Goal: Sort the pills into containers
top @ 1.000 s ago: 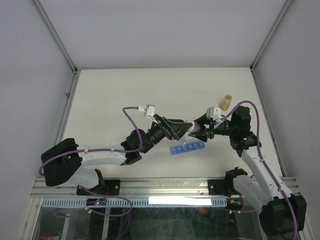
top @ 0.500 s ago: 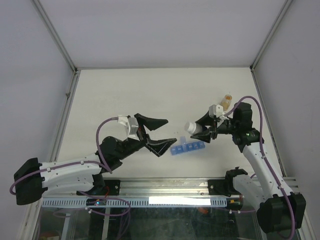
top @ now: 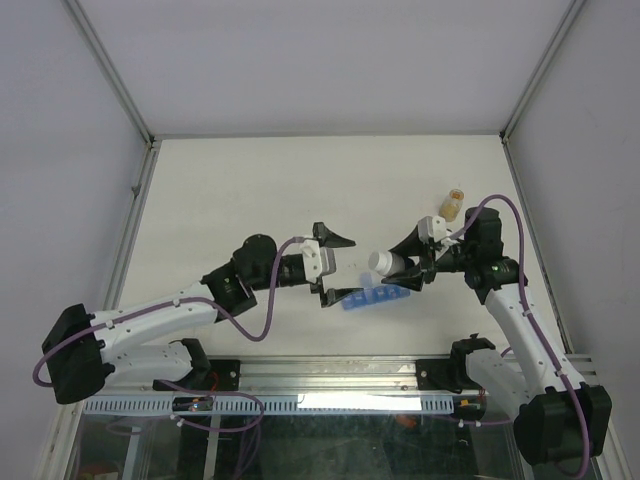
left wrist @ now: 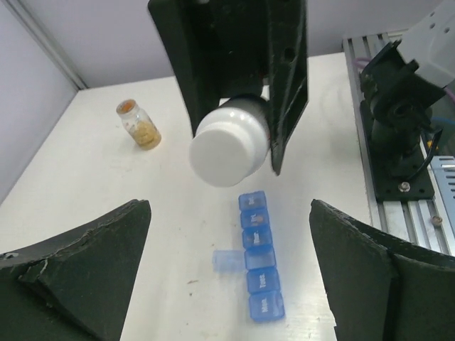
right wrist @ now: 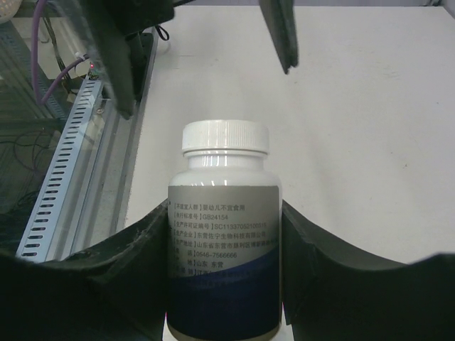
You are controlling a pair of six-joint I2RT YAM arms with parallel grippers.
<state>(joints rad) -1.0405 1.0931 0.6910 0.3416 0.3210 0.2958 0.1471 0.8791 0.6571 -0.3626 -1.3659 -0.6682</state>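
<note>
The left gripper [top: 335, 268] has swung back in, jaws wide and empty. The right gripper [top: 393, 268] clamps a white capped plastic bottle [top: 383, 264] near the narrow translucent-blue pill-organiser strip [top: 378, 297] on the white table [top: 250, 190].

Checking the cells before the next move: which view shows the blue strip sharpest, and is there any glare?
Left wrist: blue strip sharp, evenly lit, no glare, soft shadows only. Top external: strip small, cell contents unreadable. Right wrist: white bottle in crisp focus, strip out of frame.
</note>
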